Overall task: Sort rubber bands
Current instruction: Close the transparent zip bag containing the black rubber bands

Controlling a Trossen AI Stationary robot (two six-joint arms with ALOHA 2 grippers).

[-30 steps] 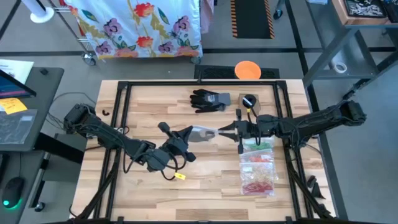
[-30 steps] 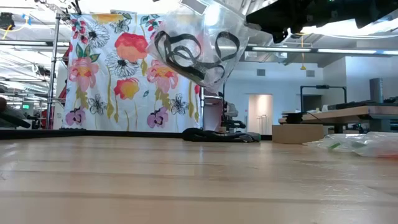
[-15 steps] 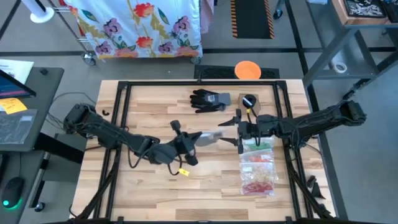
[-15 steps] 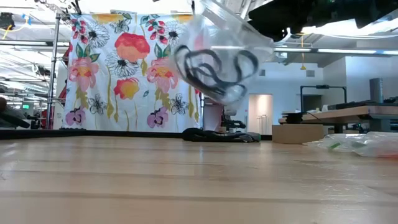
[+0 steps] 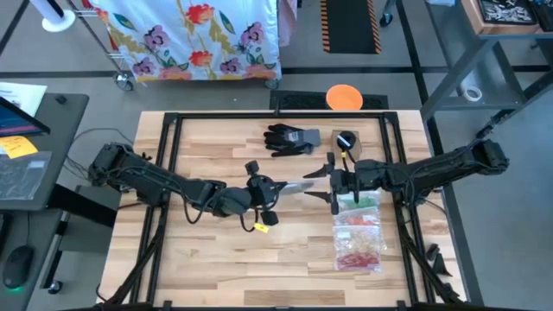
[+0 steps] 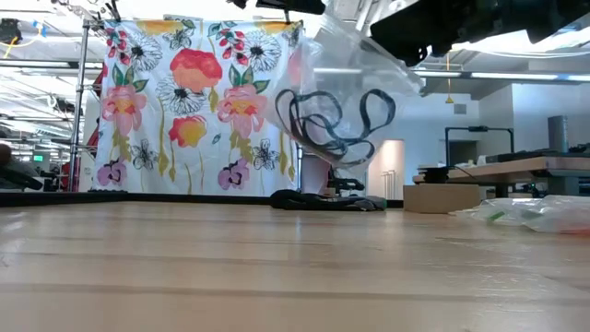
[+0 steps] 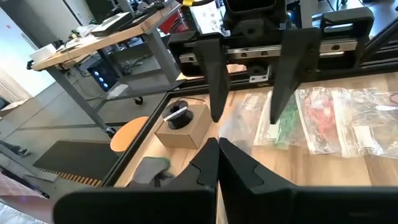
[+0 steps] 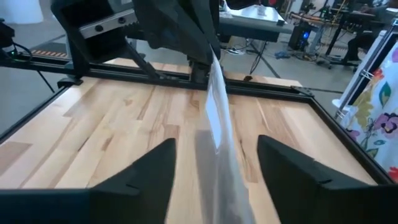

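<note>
While the left hand [image 5: 275,185] stays clenched on the top edge of a clear plastic bag [image 6: 346,83] holding black rubber bands [image 6: 332,120], lifted above the middle of the wooden surface [image 5: 207,147], the right hand [image 5: 318,183] stands released with the bag's free end between its fingers. The step looks like a handover or placing of the filled bag. Next, the bag probably belongs beside the sorted bags [image 5: 359,233] on the right.

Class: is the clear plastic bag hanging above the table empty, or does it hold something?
Not empty: the clear plastic bag holds black rubber bands looped inside.
</note>
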